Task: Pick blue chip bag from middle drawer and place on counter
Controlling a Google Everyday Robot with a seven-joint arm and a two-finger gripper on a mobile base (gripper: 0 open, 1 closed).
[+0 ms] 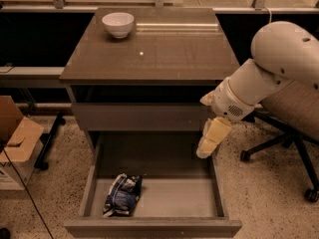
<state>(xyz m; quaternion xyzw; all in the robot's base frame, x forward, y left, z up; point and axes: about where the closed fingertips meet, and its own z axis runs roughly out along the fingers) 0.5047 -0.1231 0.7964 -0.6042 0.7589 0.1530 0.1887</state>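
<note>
Clearly the wide, shallow grey-brown middle drawer [169, 199] stands pulled well out so that its paler floor can be reached from above. The small crumpled dark-blue foil chip bag [123, 195] lies flat on that floor in the front left corner, close to the left wall. The robot's cream-coloured two-finger gripper [204, 151] hangs nose-down over the drawer's right rear part, just below the closed flat drawer front panel [139, 116]. It carries nothing and is well apart from the bag; it is spread wide open. The downward pose suits a reach into a low-walled drawer, but I judge it must first cross left and forward before it can come down on the bag. The glossy grey-brown rectangular counter [164, 54] above is where the bag belongs. A round white ceramic bowl [118, 24] sits at its back left corner, away from the nearer edge where a placement seems easiest.
</note>
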